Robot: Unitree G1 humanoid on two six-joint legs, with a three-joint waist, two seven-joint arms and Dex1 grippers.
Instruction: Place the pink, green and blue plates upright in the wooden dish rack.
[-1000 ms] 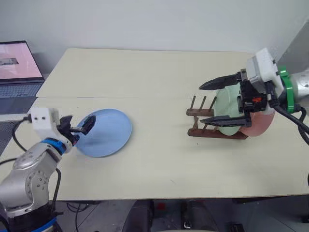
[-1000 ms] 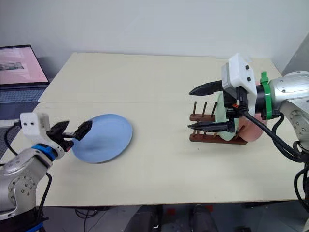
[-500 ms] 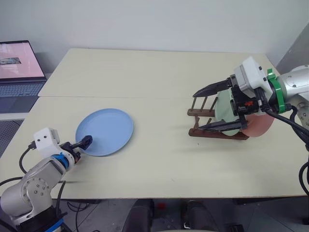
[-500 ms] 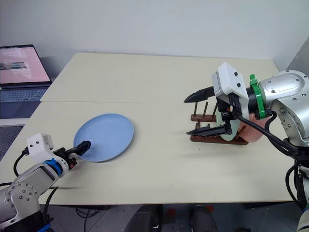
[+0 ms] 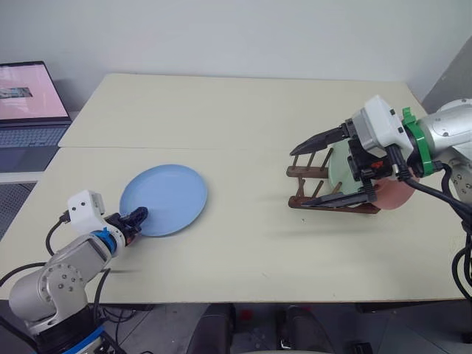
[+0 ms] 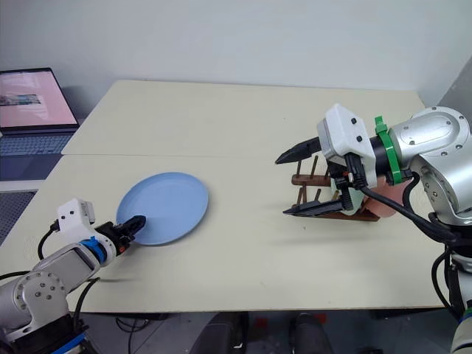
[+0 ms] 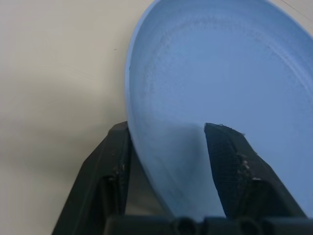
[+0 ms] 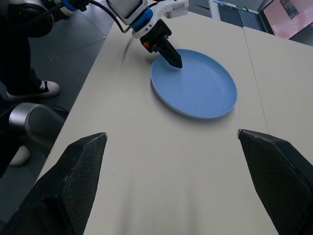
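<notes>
The blue plate (image 5: 164,200) lies flat on the left part of the table. My left gripper (image 5: 135,217) is at its near rim, open. One finger (image 7: 234,161) lies over the plate's inside, the other finger (image 7: 105,166) outside the rim, and a dark gap shows beneath. The wooden dish rack (image 5: 332,205) stands at the right with the green plate (image 5: 341,166) and the pink plate (image 5: 398,193) upright in it. My right gripper (image 5: 298,178) hangs wide open and empty beside the rack's left end. In the right wrist view it (image 8: 172,133) faces the blue plate (image 8: 194,83).
An open laptop (image 5: 26,103) sits on a lower surface beyond the table's left edge. A seam (image 5: 236,150) runs across the tabletop behind the blue plate. Bare tabletop lies between the plate and the rack.
My left gripper has sunk toward the table at the blue plate's near rim, and its fingers have narrowed around that rim. The right gripper stays wide open by the rack.
</notes>
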